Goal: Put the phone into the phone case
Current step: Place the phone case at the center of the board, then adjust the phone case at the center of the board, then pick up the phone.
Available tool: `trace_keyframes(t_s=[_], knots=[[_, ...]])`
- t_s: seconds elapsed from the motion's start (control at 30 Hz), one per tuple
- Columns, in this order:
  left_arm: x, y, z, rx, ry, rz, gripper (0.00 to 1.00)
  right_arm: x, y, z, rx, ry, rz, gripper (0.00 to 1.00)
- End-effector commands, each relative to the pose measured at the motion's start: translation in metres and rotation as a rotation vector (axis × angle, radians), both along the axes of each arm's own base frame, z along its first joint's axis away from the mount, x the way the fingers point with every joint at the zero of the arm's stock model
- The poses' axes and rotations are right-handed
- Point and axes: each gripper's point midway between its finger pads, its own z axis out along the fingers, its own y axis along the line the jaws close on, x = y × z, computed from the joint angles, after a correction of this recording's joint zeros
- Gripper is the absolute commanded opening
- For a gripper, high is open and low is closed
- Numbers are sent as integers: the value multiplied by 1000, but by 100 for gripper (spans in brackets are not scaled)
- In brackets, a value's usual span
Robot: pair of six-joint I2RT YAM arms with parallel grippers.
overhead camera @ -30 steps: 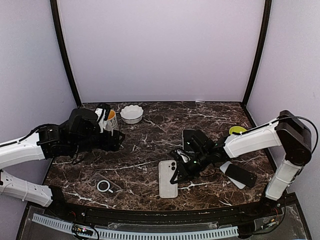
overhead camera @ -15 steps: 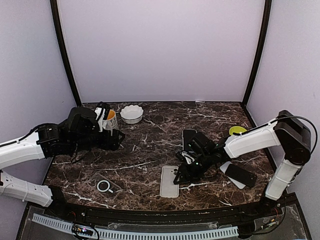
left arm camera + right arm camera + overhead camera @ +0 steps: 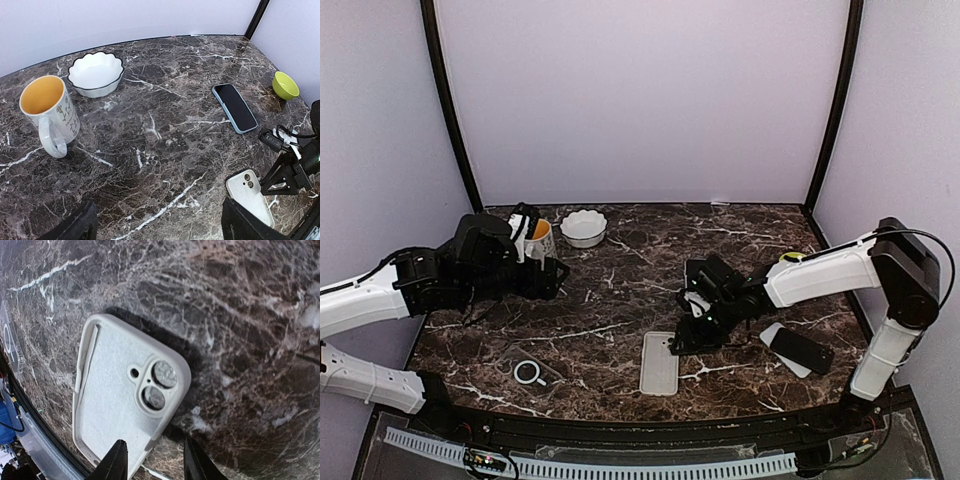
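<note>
Phone (image 3: pixel 235 107) screen-up on desk (image 3: pixel 620 300) right of centre, just far of right claw (image 3: pixel 152 462), case (image 3: pixel 659 363) now flat by near desk edge, released by that claw, pinching a second ago, now spread, left claw (image 3: pixel 157 227) spread wide, bare marble between them

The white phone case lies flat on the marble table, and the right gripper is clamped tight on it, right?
Not quite. The white phone case does lie flat on the marble table, but the right gripper is not clamped on it: it is open above the case's camera end, holding nothing. The right wrist view shows this.
</note>
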Motion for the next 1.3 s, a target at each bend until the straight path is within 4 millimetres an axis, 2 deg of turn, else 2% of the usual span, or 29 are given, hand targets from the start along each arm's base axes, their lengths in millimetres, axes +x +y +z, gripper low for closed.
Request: trace_keyframes(t_s=[0.0,0.17,0.3,0.4,0.5,0.63,0.7,0.8,0.83,0.87,0.93,1.0,1.13,1.2,1.27], knots=[[0,4,1,-4,-19,-2,87,20,10,-3,-20,-52,-25,36],[0,6,-1,4,-22,-1,87,20,23,-2,-4,-56,-19,31],[0,8,-1,16,-25,2,87,21,19,1,-23,-69,-30,31],[1,8,-1,19,-30,-1,87,24,14,12,-38,-95,-32,33],[3,8,0,27,-32,-9,87,40,-4,28,-133,-172,-26,46],[9,6,4,29,-8,-36,87,71,-50,57,-315,-242,-23,75],[13,4,7,40,3,-59,88,88,-72,74,-408,-284,-1,85],[21,0,13,35,20,-94,89,118,-103,102,-597,-397,40,94],[23,-3,9,44,32,-108,90,127,-104,112,-629,-433,76,96],[25,-6,12,28,39,-128,91,130,-102,114,-648,-452,164,96],[29,-16,5,30,74,-170,97,122,-96,105,-629,-431,308,98],[31,-22,2,39,94,-207,98,99,-100,86,-620,-343,443,98],[30,-22,-8,84,106,-243,99,68,-134,58,-675,-305,518,98],[30,-18,-11,104,101,-250,99,57,-149,54,-691,-317,548,99],[27,-19,-13,113,97,-287,99,56,-172,54,-744,-351,533,99]])
